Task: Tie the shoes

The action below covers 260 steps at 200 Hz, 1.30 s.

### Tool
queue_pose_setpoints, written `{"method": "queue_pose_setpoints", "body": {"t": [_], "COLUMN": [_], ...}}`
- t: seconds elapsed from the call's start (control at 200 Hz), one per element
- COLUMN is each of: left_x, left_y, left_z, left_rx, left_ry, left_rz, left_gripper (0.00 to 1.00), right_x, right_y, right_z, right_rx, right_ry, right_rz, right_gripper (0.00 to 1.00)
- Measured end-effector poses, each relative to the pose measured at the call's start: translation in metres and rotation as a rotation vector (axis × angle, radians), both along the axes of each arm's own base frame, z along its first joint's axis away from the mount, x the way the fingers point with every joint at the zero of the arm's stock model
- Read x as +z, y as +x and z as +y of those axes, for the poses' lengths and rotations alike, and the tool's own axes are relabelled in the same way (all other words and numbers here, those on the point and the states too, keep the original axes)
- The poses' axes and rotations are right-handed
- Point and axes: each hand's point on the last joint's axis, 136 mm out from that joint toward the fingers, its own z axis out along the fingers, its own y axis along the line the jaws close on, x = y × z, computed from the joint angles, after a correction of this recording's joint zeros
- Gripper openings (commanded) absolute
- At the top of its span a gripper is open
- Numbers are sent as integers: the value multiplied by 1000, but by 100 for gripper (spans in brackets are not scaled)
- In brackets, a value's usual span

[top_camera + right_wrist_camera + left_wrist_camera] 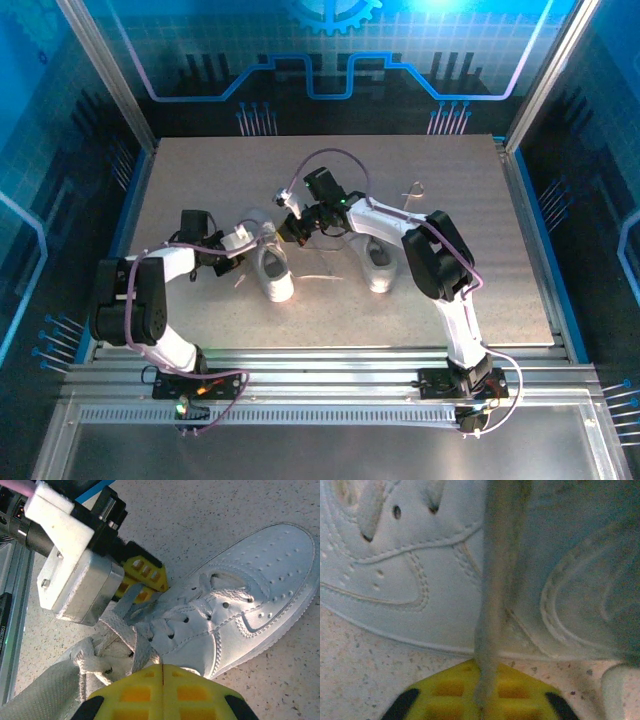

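Observation:
Two white shoes lie on the table: one [277, 275] just right of my left gripper [243, 240], the other [379, 268] farther right. In the left wrist view the near shoe's side [410, 580] is very close. My left gripper [482, 700] is shut on a white lace [492, 605] that runs straight up out of the yellow jaws. My right gripper [292, 230] hangs over the same shoe [250, 595]. Its yellow jaws [162, 672] are pressed together on a flat lace [137, 647] coming from the eyelets. The left gripper's fingers [142, 577] also show there, pinching their lace.
A thin loose lace [320, 272] trails on the speckled table [460, 290] between the shoes. A small pale loop [415, 188] lies at the back right. Metal posts and blue walls enclose the table on three sides.

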Motion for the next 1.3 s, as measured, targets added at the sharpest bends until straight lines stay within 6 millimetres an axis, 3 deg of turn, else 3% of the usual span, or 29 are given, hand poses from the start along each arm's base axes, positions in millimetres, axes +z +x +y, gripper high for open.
{"method": "queue_pose_setpoints", "body": {"t": [0.175, 0.385, 0.525, 0.685, 0.815, 0.955, 1.301], "left_x": [19, 82, 117, 146, 148, 142, 96], "left_y": [-1, -7, -28, -62, -95, -113, -111], "left_z": [0, 3, 3, -22, -57, -84, -135], "left_rx": [11, 61, 112, 85, 6, -42, -47], "left_ry": [7, 9, -8, -54, -91, -127, -119], "left_rz": [-54, -191, -231, -261, -211, -141, 56], "left_gripper": [0, 0, 0, 0, 0, 0, 0], "right_x": [3, 7, 14, 25, 35, 43, 43], "right_y": [7, 12, 17, 23, 30, 32, 19], "right_z": [0, -2, 0, 3, 13, 30, 62], "right_rx": [-25, -39, -47, -53, -48, -18, 72], "right_ry": [-18, -38, -36, -22, 3, 39, 95], "right_rz": [-24, -41, -60, -89, -116, -138, -129], "right_gripper": [0, 0, 0, 0, 0, 0, 0]}}
